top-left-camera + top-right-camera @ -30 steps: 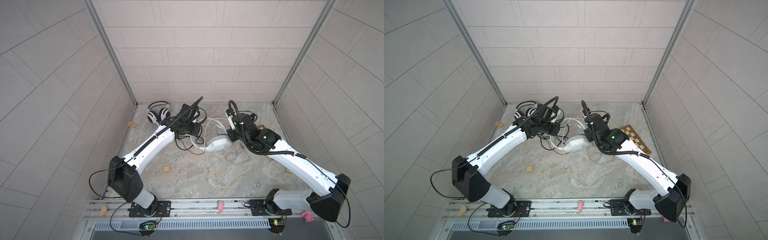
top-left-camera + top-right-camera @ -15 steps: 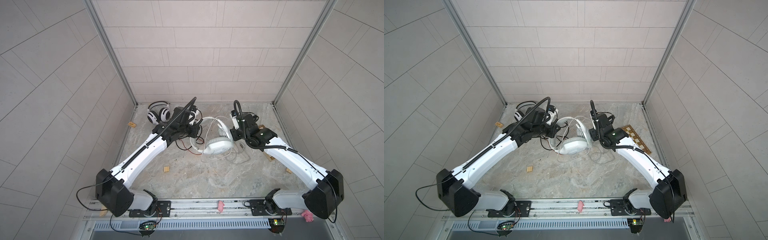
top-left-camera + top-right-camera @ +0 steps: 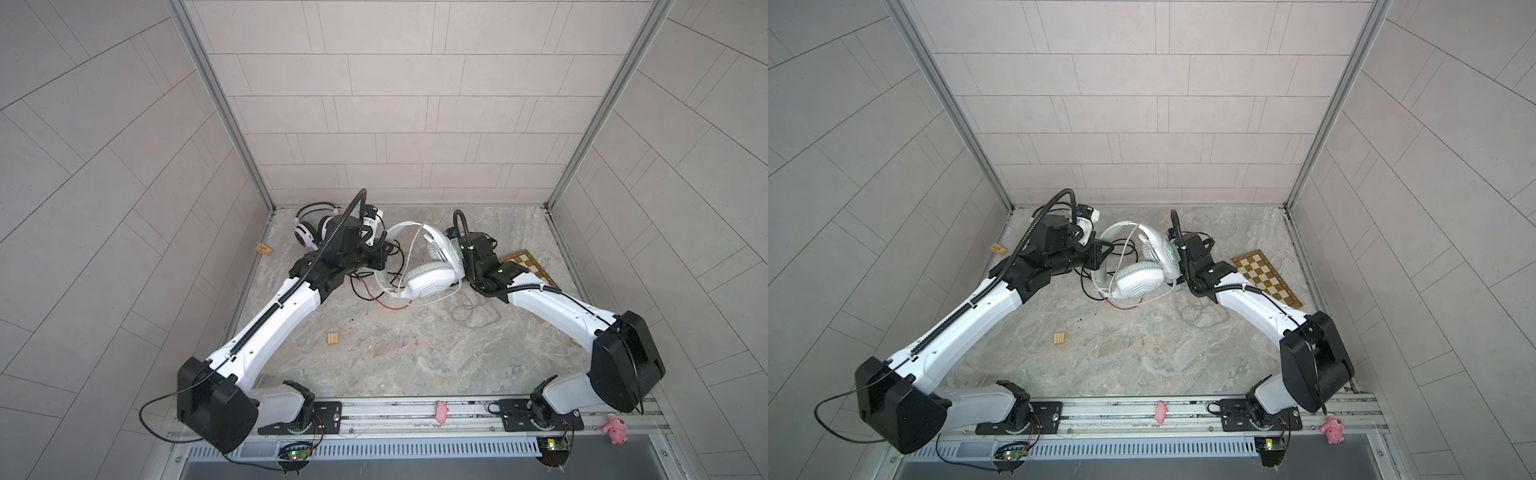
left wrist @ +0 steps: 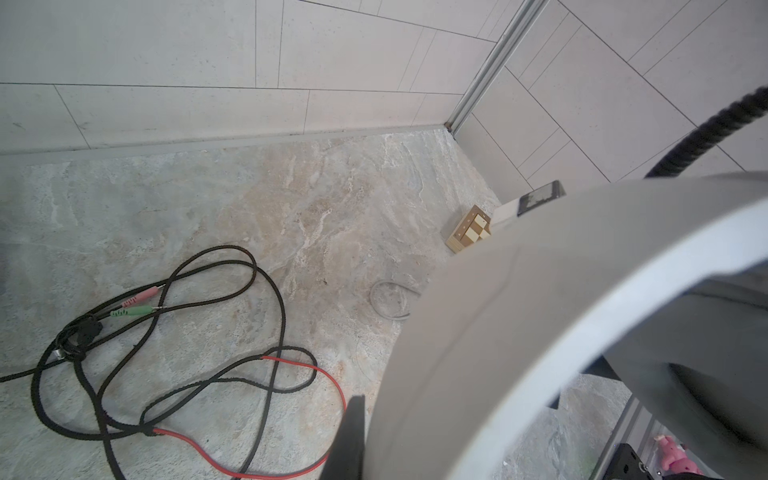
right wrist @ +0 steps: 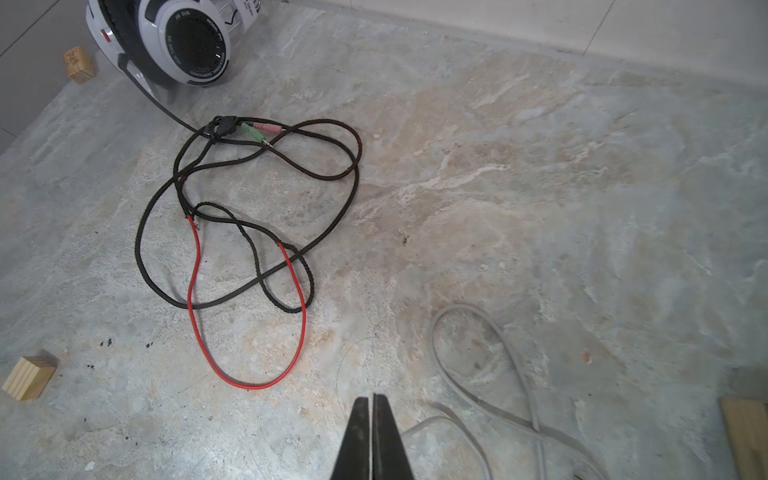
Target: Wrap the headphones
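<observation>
Nearest me, a small pink toy (image 3: 441, 412) lies on the metal rail (image 3: 386, 405) at the bottom of both top views. Beyond it the worktop (image 3: 415, 361) is mottled grey-beige stone, with a ribbed little wooden block (image 3: 332, 338) lying alone left of centre.

Further in, a thin whitish cord (image 5: 461, 308) lies in slack loops right of centre. A braided black and red cord (image 5: 249, 386) sprawls in tangled loops beside it, its pink and green plugs (image 5: 262, 129) side by side.

Over those cords, in the middle of the frame, the pale-grey headset (image 3: 430, 282) sits between the two arms. It is smooth plastic, with angular padded cups and a broad flat headband. The left claw (image 3: 1104, 254) is all but closed, pinching that headband. The right claw (image 5: 371, 405) is hidden behind a cup in both top views. Its wrist view shows two black tapered tips pressed together, and whether a strand is nipped between them I cannot tell.

A chequered wooden board (image 3: 525, 266) lies flat at the right. At the back left, the white headset (image 3: 303, 237), with round black-ringed cups, rests by the wall.
</observation>
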{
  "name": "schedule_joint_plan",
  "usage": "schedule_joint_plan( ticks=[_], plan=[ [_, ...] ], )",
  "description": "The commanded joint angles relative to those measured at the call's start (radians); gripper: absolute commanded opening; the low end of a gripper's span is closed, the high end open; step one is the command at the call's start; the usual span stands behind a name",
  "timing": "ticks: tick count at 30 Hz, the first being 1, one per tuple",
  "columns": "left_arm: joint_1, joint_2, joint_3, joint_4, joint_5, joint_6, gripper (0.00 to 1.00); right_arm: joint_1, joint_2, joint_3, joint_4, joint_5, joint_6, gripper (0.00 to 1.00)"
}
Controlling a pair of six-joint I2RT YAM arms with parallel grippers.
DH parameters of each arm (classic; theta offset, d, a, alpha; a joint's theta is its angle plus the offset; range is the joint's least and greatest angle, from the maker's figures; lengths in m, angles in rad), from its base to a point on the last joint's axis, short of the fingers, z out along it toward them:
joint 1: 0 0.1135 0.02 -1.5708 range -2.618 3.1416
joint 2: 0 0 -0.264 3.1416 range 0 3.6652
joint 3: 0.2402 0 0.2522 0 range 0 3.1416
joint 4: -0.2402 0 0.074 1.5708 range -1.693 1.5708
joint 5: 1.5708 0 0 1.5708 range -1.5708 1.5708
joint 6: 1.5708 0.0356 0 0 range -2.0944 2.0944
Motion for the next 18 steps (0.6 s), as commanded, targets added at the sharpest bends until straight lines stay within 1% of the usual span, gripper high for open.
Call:
schedule_joint_plan(
  ticks=[1, 8, 11, 15, 18],
  plan=[
    [0.013, -0.064, -0.009, 0.14, 0.035, -0.062, 0.0, 0.015, 0.024, -0.002, 0.092, -0.04, 0.04, 0.02],
    [0.016, -0.075, -0.019, 0.166, 0.061, -0.07, 0.0, 0.049, 0.084, 0.0, 0.172, -0.077, 0.073, 0.08],
    [0.029, -0.094, -0.033, 0.189, 0.056, -0.081, 0.0, 0.056, 0.116, -0.017, 0.229, -0.095, 0.094, 0.14],
    [0.044, -0.119, -0.068, 0.242, 0.054, -0.108, 0.0, 0.057, 0.169, -0.042, 0.327, -0.125, 0.129, 0.18],
    [0.049, -0.12, -0.07, 0.252, 0.066, -0.116, 0.0, 0.062, 0.207, -0.047, 0.373, -0.142, 0.152, 0.25]
  ],
)
